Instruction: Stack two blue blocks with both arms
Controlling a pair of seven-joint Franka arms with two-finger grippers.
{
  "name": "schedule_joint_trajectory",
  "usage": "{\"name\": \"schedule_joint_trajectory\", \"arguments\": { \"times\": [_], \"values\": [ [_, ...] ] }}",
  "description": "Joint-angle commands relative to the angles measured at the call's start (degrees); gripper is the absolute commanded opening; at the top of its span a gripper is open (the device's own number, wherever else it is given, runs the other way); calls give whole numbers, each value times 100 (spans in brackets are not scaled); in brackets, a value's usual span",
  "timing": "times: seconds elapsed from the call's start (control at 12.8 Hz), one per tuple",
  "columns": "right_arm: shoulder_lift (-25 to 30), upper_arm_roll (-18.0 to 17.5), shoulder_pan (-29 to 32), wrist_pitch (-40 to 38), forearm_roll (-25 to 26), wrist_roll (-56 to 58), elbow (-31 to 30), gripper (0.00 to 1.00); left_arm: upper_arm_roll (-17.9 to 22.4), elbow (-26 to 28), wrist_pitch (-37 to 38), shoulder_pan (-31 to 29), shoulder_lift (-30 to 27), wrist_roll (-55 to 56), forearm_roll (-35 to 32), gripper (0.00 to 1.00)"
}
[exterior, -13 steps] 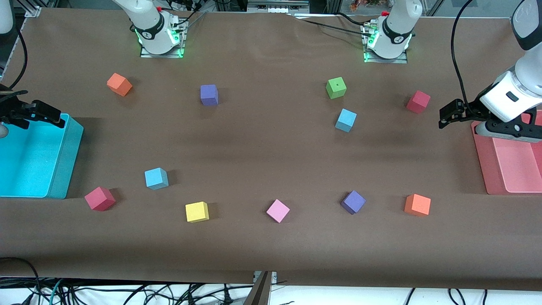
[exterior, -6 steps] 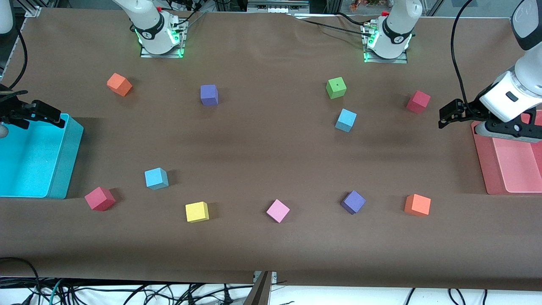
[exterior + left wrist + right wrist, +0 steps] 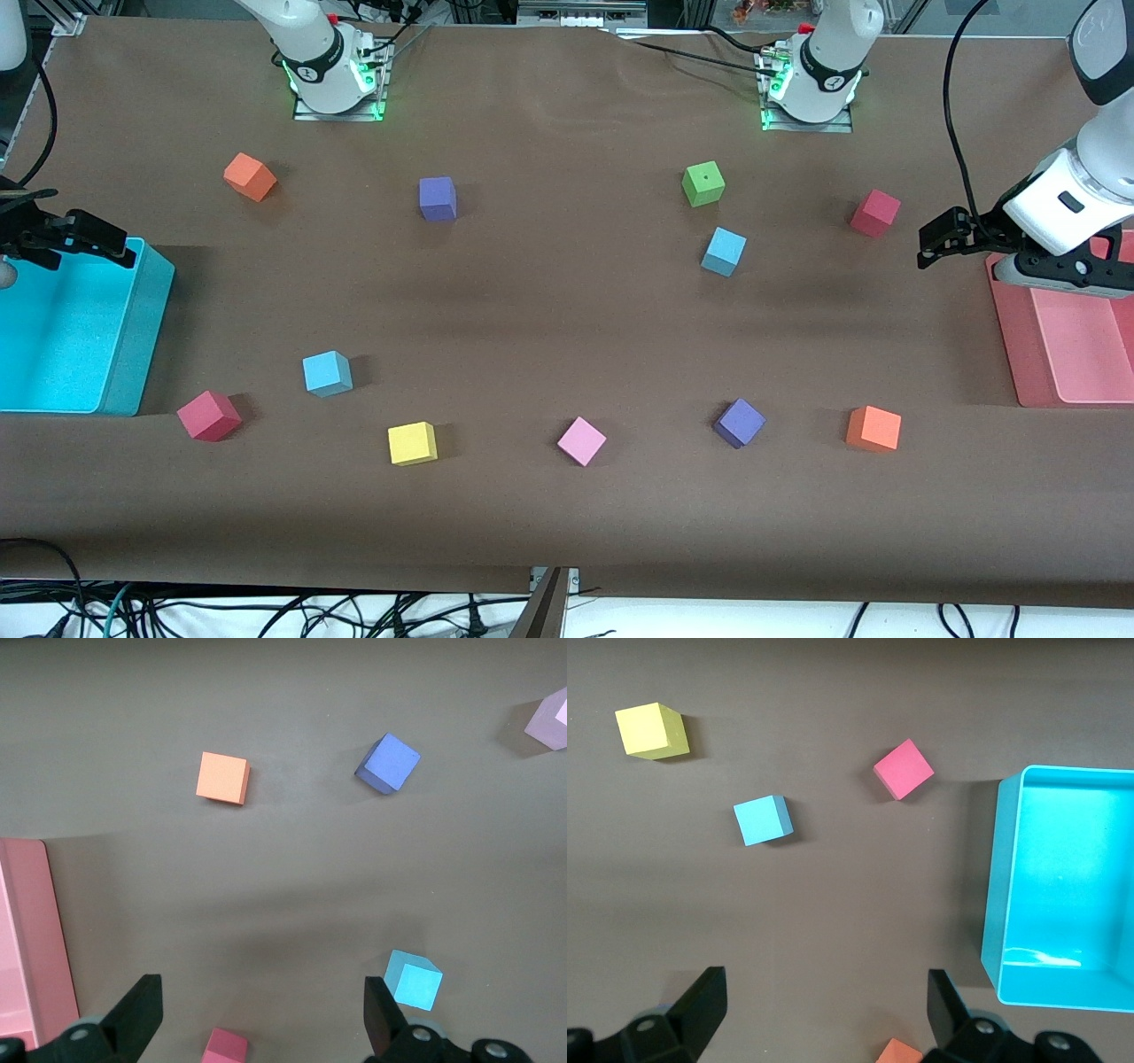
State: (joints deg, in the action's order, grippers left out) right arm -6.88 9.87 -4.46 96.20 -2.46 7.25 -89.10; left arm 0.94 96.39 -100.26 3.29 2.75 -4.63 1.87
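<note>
Apparently nothing has shifted over the last second; left gripper [image 3: 930, 244] and right gripper [image 3: 84, 235] hover spread and empty at the worktop's ends; both blue blocks [image 3: 724, 252] [image 3: 327, 373] lie untouched, well apart, so stacking has not begun.

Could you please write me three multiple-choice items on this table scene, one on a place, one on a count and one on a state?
1. Which cube lies nearest the green cube?
A. yellow cube
B. blue block
C. pink cube

2. How many red cubes are on the table?
A. one
B. two
C. four

3. How do the two grippers stand?
A. both open, holding nothing
B. both shut on cubes
C. one open, one shut on a cube

Answers:
1 B: a blue block sits just nearer the front camera than the green cube.
2 B: one red cube, another.
3 A: left gripper and right gripper show spread, empty fingers.
</note>
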Motion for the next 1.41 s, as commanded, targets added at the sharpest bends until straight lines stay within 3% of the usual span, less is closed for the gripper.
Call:
{"name": "schedule_joint_trajectory", "arguments": {
  "times": [0.0, 0.47, 0.78, 1.33],
  "values": [
    [-50, -64, 85, -23, 35, -57, 138, 100, 2, -156, 121, 14, 68, -38, 50, 100],
    [-50, -73, 77, -14, 70, -56, 138, 100, 2, -156, 121, 14, 68, -38, 50, 100],
    [-366, -73, 68, 109, 246, -65, 130, 100, 2, -156, 121, 14, 68, -38, 50, 100],
    [-1903, -99, -686, 1047, -184, -144, 77, 100, 2, -147, 121, 23, 68, -38, 50, 100]
  ]
}}
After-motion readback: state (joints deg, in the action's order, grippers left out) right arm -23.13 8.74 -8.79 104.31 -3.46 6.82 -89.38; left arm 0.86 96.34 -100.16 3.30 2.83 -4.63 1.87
